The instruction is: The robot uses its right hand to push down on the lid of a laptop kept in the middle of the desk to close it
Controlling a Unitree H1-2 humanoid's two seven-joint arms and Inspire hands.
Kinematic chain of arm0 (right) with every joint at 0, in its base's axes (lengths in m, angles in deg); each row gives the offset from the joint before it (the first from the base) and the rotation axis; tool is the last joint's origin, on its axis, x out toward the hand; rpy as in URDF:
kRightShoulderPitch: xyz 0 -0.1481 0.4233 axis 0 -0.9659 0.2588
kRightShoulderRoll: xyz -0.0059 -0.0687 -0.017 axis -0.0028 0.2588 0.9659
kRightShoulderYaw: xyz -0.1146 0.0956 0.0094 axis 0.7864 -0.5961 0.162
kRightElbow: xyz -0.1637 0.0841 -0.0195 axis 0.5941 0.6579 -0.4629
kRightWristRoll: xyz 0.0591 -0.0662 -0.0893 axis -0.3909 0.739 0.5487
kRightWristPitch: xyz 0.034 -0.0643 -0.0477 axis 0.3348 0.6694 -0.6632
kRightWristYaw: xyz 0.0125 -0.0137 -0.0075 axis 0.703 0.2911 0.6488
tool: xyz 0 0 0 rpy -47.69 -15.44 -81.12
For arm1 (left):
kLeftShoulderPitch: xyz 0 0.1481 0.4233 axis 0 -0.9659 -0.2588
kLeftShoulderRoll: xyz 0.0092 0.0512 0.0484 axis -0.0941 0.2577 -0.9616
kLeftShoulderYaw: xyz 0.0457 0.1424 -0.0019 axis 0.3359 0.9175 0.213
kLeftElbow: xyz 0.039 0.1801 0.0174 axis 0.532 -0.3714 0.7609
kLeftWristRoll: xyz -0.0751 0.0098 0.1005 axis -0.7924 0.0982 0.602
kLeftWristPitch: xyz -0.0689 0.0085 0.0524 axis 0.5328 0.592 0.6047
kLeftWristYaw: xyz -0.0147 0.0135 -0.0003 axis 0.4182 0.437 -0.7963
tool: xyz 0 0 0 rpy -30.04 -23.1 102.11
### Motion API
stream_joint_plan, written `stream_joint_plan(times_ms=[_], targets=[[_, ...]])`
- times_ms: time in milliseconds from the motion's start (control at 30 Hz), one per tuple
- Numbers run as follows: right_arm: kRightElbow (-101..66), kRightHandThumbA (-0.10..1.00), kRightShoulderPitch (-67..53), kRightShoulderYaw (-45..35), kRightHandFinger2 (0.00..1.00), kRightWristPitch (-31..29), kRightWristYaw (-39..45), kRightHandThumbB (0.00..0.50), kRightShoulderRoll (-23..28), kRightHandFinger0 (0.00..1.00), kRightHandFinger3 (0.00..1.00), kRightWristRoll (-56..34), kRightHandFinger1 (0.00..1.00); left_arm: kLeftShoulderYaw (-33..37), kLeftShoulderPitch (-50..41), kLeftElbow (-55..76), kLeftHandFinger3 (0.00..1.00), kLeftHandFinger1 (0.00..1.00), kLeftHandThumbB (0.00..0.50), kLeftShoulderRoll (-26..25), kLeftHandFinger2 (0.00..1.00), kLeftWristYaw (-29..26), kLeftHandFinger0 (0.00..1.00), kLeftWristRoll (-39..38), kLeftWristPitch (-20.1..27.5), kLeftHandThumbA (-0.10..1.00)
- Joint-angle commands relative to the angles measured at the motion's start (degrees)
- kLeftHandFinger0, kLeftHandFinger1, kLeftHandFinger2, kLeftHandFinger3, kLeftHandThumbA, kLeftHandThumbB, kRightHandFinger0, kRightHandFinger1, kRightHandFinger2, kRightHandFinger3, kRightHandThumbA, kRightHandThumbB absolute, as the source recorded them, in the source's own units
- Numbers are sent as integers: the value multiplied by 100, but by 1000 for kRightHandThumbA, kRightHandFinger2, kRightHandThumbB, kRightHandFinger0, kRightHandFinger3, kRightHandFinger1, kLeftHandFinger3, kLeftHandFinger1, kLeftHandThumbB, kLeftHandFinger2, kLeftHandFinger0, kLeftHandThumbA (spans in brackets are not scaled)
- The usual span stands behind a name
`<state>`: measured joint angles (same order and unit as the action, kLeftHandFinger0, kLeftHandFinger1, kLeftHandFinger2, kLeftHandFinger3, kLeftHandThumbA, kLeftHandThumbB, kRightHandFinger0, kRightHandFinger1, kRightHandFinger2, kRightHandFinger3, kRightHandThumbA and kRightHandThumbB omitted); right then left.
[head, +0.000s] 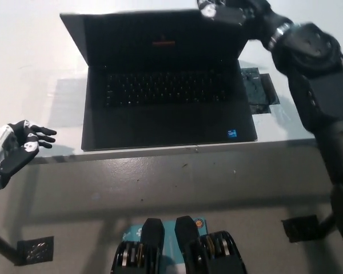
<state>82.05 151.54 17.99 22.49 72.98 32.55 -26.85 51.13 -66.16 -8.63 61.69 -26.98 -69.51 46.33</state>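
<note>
**Right hand at the top edge of the open laptop lid**

The laptop (pixel 166 85) sits open in the middle of the white desk (pixel 28 68), its dark screen tilted back and its keyboard facing the robot. A small blue sticker (pixel 232 134) shows at the lower right corner of the keyboard deck. The black right arm reaches in from the right side and bends across the upper right of the view, bringing the right hand (pixel 226 10) to the top edge of the lid (pixel 160 31), near its right corner. The hand lies partly at the frame's edge, so whether its fingers are spread or curled cannot be told. A dark flat patch (pixel 257 91) lies on the desk just beside the laptop's right side. The white left hand (pixel 14 151) rests at the lower left by the desk's front edge, fingers apart and holding nothing.
</note>
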Motion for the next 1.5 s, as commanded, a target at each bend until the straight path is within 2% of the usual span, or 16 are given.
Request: stream_joint_plan(times_ms=[0, 67, 233, 300, 433, 467, 533, 600, 767, 1000, 1100, 1133, 1200, 1333, 1400, 1467], targets=[[-680, 167, -614, -266, 852, 762, -47, 283, 34, 1000, 1000, -335, 1000, -104, 206, 150, 490, 537, 135, -209, 526, 77, 591, -142, 62, -99], [-1254, 185, -1134, -358, 897, 821, -87, 288, -114, 1000, 1000, -487, 1000, -93, 220, 133, 489, 529, 125, -221, 518, 76, 593, -103, 72, -100], [-1991, 203, -1771, -383, 852, 948, -224, 262, -342, 1000, 1000, -489, 1000, -112, 211, 124, 476, 524, 128, -239, 508, 77, 602, -90, 127, -100], [-2206, 202, -2118, -399, 871, 887, -148, 225, -445, 1000, 1000, -594, 1000, -111, 241, 141, 474, 520, 135, -287, 508, 86, 581, -83, 58, -92], [-2397, 211, -2368, -397, 944, 1158, -199, 228, -497, 1000, 1000, -635, 1000, -81, 314, 168, 483, 523, 145, -326, 512, 25, 566, 14, -82, -57], [-2402, 177, -2515, -372, 959, 1110, -199, 193, -529, 1000, 1000, -615, 992, -86, 325, 152, 484, 529, 142, -327, 518, 60, 575, -31, -44, -63], [-2397, 142, -2625, -390, 942, 1076, -189, 167, -575, 1000, 1000, -652, 956, -89, 330, 137, 469, 529, 153, -318, 520, 52, 590, -36, -12, -62], [-2361, 125, -2785, -419, 914, 1040, -181, 168, -637, 1000, 1000, -706, 931, -89, 387, 75, 470, 517, 140, -324, 517, 102, 577, -96, 22, -98], [-2244, 94, -2939, -443, 890, 1042, -183, 177, -687, 1000, 1000, -756, 983, -97, 383, 97, 491, 522, 131, -341, 533, 143, 592, -154, -121, -94], [-2154, 136, -3129, -513, 907, 1004, -158, 203, -666, 1000, 1000, -870, 998, -93, 388, -39, 512, 513, 113, -360, 525, 223, 572, -101, 210, -100], [-2095, 161, -3150, -548, 883, 990, -206, 198, -643, 1000, 1000, -857, 988, -102, 407, -14, 502, 509, 117, -314, 516, 185, 572, -109, 79, -100], [-2128, 167, -3182, -543, 884, 1037, -250, 189, -652, 1000, 1000, -834, 993, -79, 427, -149, 498, 521, 121, -335, 524, 212, 593, -38, 306, -100], [-2115, 166, -3269, -564, 886, 1054, -254, 178, -674, 1000, 1000, -867, 1000, -50, 408, -144, 537, 546, 101, -387, 556, 290, 629, -57, 267, -100], [-2080, 161, -3322, -568, 918, 1069, -268, 187, -663, 1000, 1000, -873, 1000, -108, 424, -76, 506, 506, 123, -306, 525, 223, 579, -188, 5, -100], [-2091, 146, -3383, -562, 919, 1116, -284, 187, -672, 1000, 1000, -874, 1000, -109, 397, -169, 504, 496, 108, -304, 516, 308, 558, -226, 249, -100], [-2222, 126, -3370, -556, 906, 1116, -254, 173, -629, 1000, 1000, -892, 1000, -105, 362, -80, 504, 485, 114, -280, 499, 216, 546, -143, 192, -100]])
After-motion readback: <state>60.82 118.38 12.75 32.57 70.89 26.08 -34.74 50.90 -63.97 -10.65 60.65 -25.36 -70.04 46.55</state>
